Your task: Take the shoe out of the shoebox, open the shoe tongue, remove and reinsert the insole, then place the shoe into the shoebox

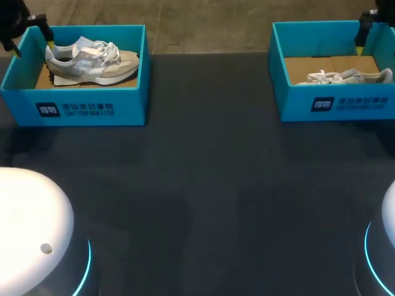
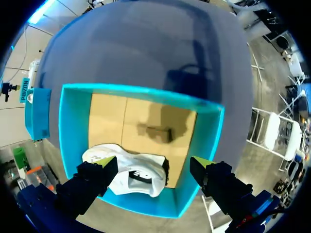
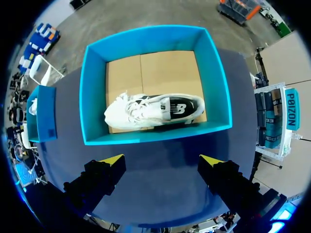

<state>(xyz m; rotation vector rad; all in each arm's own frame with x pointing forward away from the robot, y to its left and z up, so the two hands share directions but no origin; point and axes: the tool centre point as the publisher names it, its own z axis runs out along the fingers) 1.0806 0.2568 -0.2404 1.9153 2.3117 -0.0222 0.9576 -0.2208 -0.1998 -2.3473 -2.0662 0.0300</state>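
Observation:
Two blue shoeboxes stand at the table's far side. The left shoebox [image 1: 80, 102] holds a grey and white shoe [image 1: 92, 61] standing on its sole. The right shoebox [image 1: 333, 102] holds a white shoe [image 1: 345, 76]. My left gripper [image 1: 49, 42] hangs open high over the left box's far left end; in the left wrist view its fingers [image 2: 153, 162] straddle the end of the shoe [image 2: 131, 172] from above, not touching it. My right gripper [image 1: 360, 46] hangs open above the right box; in the right wrist view the shoe [image 3: 155, 110] lies ahead of the gripper [image 3: 162, 159].
The dark table [image 1: 203, 185] stretches bare between and in front of the boxes. White robot bases sit at the near left [image 1: 31, 234] and near right [image 1: 389, 228] corners. Cardboard lines each box floor [image 3: 155, 73].

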